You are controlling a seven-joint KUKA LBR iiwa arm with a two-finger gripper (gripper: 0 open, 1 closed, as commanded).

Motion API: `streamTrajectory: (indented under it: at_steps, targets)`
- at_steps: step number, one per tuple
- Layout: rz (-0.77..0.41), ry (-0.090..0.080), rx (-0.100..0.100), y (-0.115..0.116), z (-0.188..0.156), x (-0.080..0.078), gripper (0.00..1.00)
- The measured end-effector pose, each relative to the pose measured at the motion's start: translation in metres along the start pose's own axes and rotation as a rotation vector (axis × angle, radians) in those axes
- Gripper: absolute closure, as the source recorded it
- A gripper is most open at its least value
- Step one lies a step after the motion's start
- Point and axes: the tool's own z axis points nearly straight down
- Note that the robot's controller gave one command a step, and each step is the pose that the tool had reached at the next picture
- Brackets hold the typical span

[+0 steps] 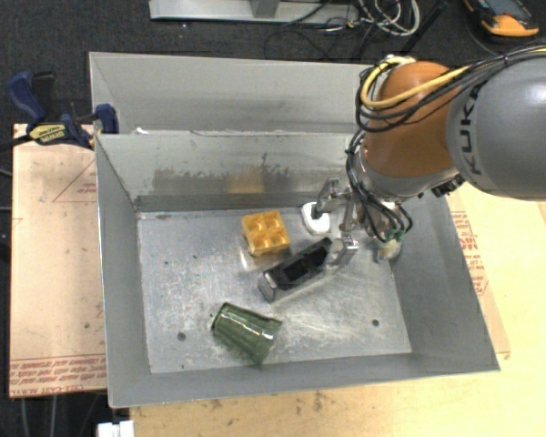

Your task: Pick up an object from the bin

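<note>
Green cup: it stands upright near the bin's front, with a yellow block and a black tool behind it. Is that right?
Not quite. The camera view shows the green cup lying on its side, not upright. The rest holds: it is near the front of the bin, with the yellow block and black tool behind it.

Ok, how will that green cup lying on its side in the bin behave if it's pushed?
The green cup lies on its side, so a nudge would probably roll it. As a cup it is probably hollow, so likely light and stiff. Its round wall might slip in a grasp.
</note>
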Motion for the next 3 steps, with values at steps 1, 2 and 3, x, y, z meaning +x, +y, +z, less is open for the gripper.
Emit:
streamTrajectory:
  at_steps: [1,2,3]
  targets:
    - [-0.196,0.012,0.004,0.039,0.08,-0.005,1.0]
    - [-0.196,0.012,0.004,0.039,0.08,-0.005,1.0]
    - [-0.208,0.011,-0.002,0.04,-0.072,0.006,1.0]
